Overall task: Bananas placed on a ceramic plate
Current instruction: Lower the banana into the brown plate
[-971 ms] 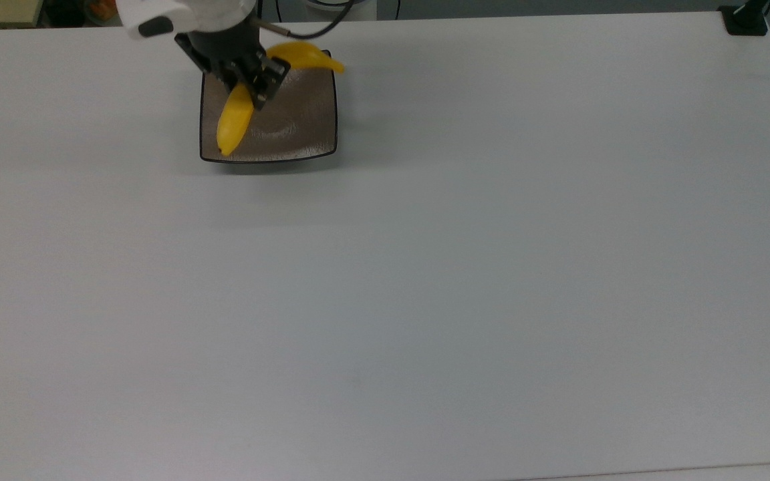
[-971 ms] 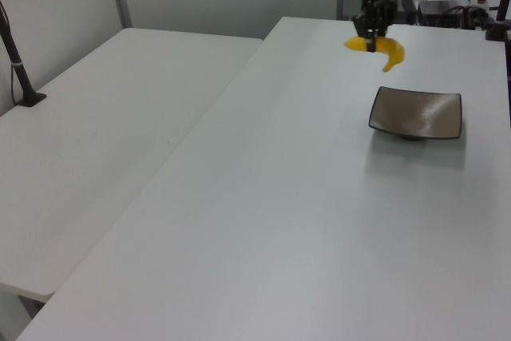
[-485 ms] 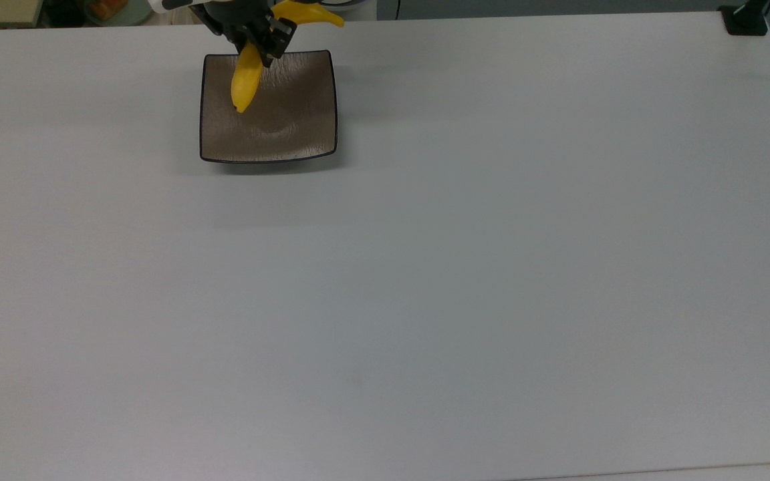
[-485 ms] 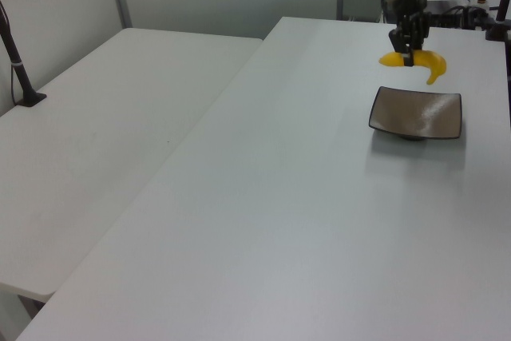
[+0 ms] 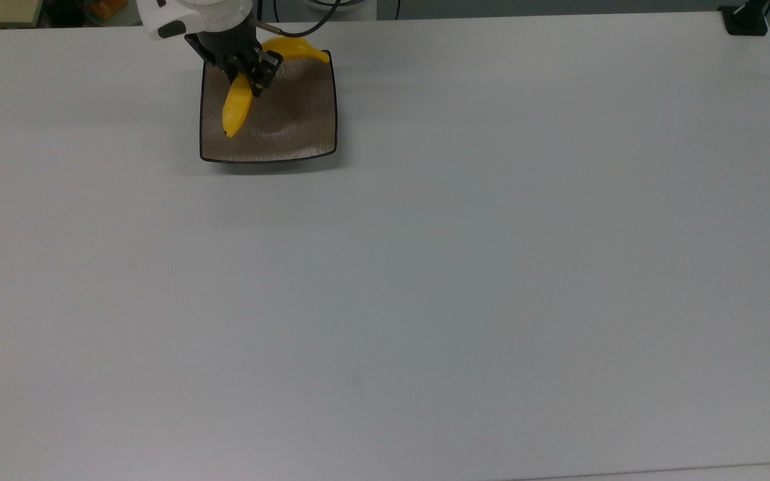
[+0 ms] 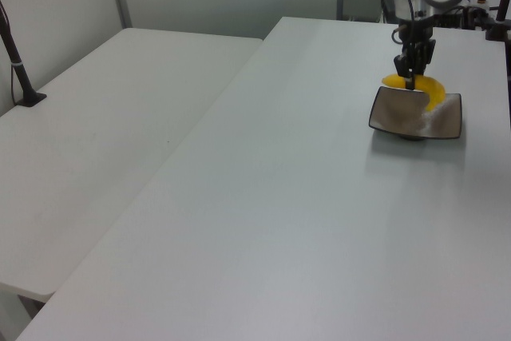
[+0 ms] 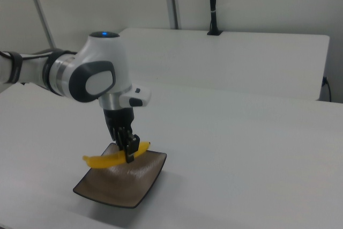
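Observation:
A bright yellow curved banana [image 5: 236,110] hangs just over the square brown-grey ceramic plate [image 5: 291,127], near the plate's far-left part in the top view. My gripper [image 5: 251,73] is shut on the banana's middle; one end reaches over the plate's left half, the other end [image 5: 298,48] lies over its far rim. In the left view the banana [image 6: 429,89] sits at the plate's [image 6: 415,113] far edge under the gripper [image 6: 412,79]. The right view shows the banana [image 7: 110,159] held level a little above the plate [image 7: 126,183], gripper [image 7: 128,153] gripping from above.
The plate sits near the far-left part of a wide white table [image 5: 465,267]. A black post base [image 5: 746,20] stands at the top view's far right corner. A second white table [image 6: 88,141] lies to the left view's left.
The gripper has lowered the banana over the plate, closer to its surface.

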Motion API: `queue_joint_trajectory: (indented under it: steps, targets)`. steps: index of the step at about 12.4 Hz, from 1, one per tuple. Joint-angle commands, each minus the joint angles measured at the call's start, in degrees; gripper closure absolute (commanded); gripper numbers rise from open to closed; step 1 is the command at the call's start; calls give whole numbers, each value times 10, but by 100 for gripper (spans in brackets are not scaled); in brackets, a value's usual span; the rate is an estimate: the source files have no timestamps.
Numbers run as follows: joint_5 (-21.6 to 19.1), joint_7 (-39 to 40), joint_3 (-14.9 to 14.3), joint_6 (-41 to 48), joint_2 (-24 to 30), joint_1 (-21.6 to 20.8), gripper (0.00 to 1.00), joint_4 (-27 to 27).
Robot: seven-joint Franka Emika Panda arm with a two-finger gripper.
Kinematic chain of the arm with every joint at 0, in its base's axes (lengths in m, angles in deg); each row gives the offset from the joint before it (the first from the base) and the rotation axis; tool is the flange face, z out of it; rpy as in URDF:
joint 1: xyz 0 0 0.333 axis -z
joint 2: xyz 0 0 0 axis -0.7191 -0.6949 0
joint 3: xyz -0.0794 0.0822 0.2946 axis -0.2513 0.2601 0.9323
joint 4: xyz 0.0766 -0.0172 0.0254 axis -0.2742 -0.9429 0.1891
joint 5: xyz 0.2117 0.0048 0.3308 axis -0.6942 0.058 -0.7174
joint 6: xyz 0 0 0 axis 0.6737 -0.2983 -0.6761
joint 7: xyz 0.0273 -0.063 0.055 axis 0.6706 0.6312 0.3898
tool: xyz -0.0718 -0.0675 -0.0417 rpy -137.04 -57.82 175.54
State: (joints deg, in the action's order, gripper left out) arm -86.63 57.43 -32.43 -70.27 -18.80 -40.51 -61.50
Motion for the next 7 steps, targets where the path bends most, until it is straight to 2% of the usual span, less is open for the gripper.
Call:
queue_joint_trajectory:
  steps: [1, 7]
  targets:
    - [7, 40, -10, -39, 22, 0, 100, -50]
    - [7, 46, -17, -81, 11, 4, 100, -70]
